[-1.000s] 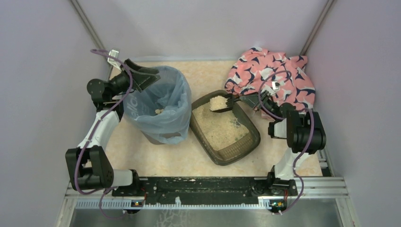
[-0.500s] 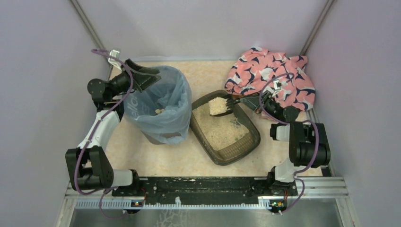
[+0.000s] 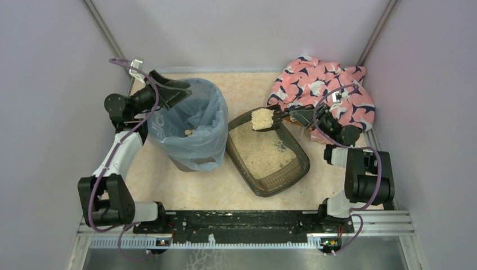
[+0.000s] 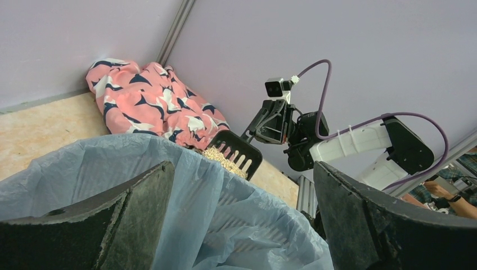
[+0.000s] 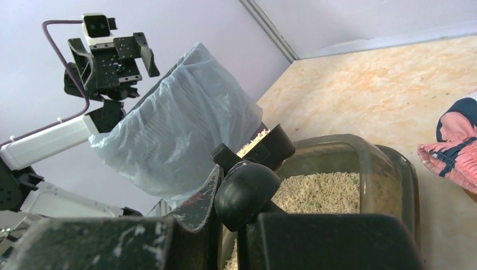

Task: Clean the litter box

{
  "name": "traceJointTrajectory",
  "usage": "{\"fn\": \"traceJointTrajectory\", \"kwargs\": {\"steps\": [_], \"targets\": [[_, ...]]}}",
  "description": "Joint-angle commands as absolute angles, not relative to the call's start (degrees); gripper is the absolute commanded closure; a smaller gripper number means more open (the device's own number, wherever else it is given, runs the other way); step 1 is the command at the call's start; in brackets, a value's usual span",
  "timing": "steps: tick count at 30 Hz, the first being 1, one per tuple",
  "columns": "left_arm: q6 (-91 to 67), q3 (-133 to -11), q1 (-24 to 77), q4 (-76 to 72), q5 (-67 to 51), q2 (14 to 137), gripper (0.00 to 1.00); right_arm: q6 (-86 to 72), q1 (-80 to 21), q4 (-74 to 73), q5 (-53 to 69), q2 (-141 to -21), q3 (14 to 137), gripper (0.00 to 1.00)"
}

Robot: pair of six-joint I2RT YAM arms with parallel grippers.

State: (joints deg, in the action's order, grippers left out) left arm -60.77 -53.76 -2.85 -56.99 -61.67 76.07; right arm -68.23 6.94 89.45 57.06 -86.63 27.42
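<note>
Aloft, right gripper (image 3: 296, 115) clasping scoop (image 3: 263, 120); litter box (image 3: 281, 179) below

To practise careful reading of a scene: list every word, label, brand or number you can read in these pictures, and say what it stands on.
"ella": white letters on the blue bag, in the top view; a fold cuts off the rest, so the whole word cannot be read.
No text shows on the litter box, the scoop or the patterned cloth.
</note>
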Motion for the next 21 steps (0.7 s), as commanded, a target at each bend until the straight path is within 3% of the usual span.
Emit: {"fn": "traceJointTrajectory", "kwargs": {"steps": [1,6,21], "targets": [[-59.87,-54.99,-2.07,-57.53,-61.63,75.48,0.01,-69.48,4.70,98.86,57.70,-85.28,30.68,1.00],[-60.11,-55.01,-1.87,-57.82,-61.79,75.46,0.01,-70.74,8.92,98.84,56.25,-84.37,29.53,1.00],[-60.79,-54.91,-0.27,-58.34,-61.28,75.61,0.01,-75.02,8.44,98.67,57.13,-80.62,27.43,1.00]]}}
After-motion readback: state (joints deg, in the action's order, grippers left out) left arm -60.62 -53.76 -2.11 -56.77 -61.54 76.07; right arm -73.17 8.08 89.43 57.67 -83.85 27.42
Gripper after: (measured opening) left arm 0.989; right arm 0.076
